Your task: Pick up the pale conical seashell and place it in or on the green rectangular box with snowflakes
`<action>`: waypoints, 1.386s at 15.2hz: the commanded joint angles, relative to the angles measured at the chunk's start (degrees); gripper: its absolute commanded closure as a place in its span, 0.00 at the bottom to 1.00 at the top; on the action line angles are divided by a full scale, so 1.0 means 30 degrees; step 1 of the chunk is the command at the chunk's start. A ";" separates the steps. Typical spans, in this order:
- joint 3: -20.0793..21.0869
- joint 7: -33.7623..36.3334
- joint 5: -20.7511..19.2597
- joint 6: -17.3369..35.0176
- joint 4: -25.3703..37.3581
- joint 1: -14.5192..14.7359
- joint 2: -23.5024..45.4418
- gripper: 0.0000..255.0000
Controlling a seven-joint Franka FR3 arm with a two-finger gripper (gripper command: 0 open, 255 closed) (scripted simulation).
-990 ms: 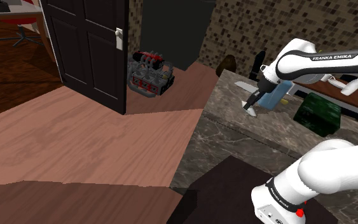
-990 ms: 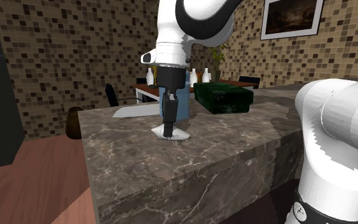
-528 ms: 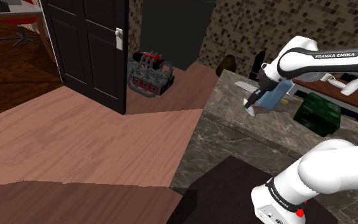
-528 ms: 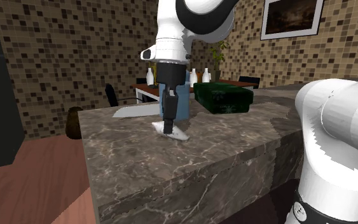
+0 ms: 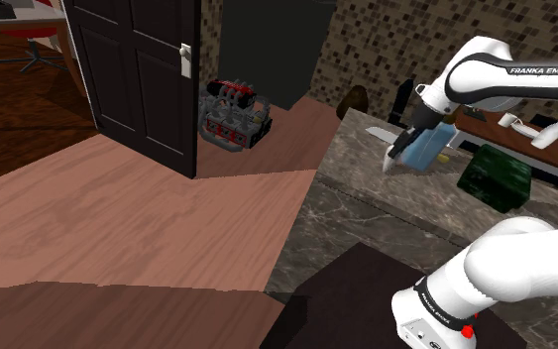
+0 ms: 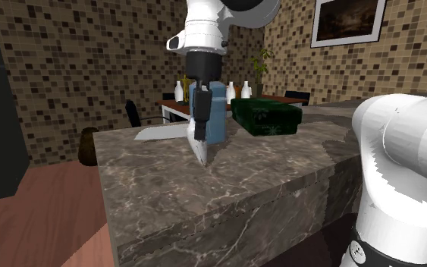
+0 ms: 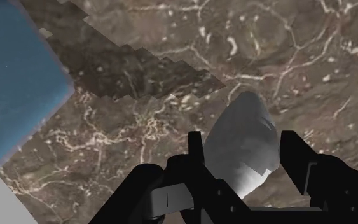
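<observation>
I have the claw (image 7: pixel 243 156) clamped on the pale seashell (image 7: pixel 246 124), holding it tip-down above the marbled surface (image 6: pixel 280 176), beside the blue box (image 6: pixel 215 114).

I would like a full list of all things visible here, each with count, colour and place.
seashell: one, pale grey, in the end effector
green box: one, dark green, on the counter
blue box: one, blue, on the counter
counter: one, brown marble, before the arm
door: one, black, on the shoulder view's left
engine: one, red and grey, floor by door
arm: one, white, over the counter
end effector: one, black, shut on seashell
</observation>
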 commanded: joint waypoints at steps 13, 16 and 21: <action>0.0560 0.0335 0.0260 -0.3768 0.3192 0.0131 -0.0585 1.00; 0.0650 0.0386 0.0324 -0.4528 0.3961 0.0173 -0.0577 1.00; 0.0783 0.0460 0.0433 -0.5771 0.5307 0.0251 -0.0476 1.00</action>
